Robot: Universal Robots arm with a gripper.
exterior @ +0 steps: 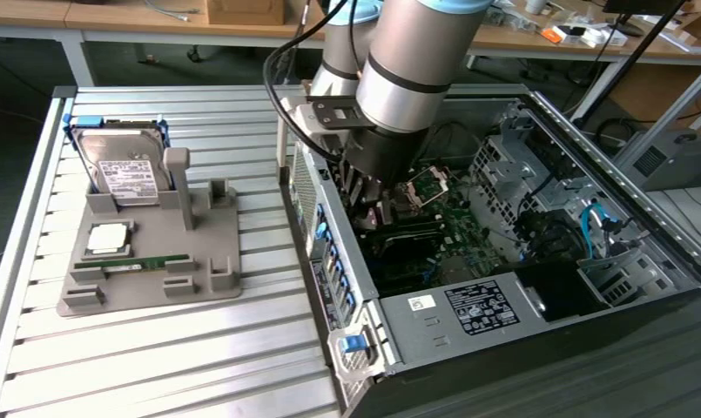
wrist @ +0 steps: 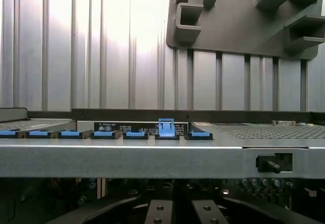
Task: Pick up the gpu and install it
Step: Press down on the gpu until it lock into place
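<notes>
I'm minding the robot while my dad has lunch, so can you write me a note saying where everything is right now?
Pincer: shut, reaching down inside the open computer case, near its rear wall with the blue clips.
Gpu: I cannot tell whether the pincer holds it; the arm hides that spot.
Grey holder on the table: carries the hard drive, the processor and the RAM stick.
Done: the arm is at the case.
Left: whether the card is seated is hidden, so treat the install as unfinished.

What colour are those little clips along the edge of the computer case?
Blue; the clips show best in the wrist view.
</notes>
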